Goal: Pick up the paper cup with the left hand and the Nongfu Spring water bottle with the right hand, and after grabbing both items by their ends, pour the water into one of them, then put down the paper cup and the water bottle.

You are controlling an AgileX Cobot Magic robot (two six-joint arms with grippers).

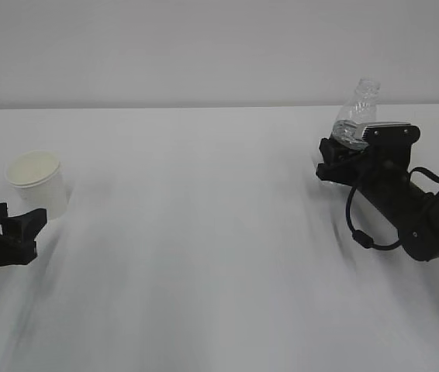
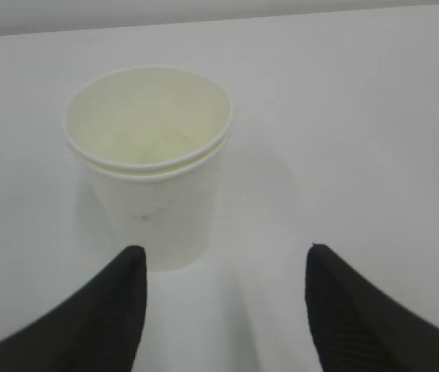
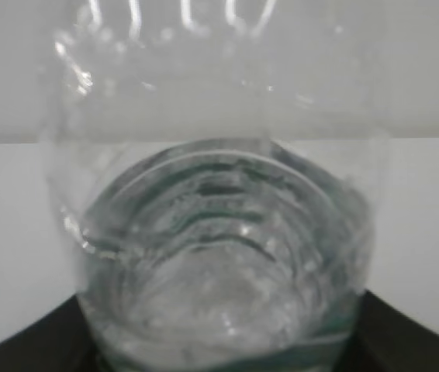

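One grab pending: left hand (image 2: 223, 310) sits spread just short of the paper cup (image 2: 151, 163), so center it first; right hand (image 1: 343, 159) pinches the tilted Nongfu Spring water bottle (image 1: 357, 116).

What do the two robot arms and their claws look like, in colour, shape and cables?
Both are matte black. The left claw has two tapered ribbed fingers. The right claw carries a grey rectangular box, a looping black cable and a thick cylindrical arm.

Black arms (image 1: 406, 205), looping black cable (image 1: 359, 225)
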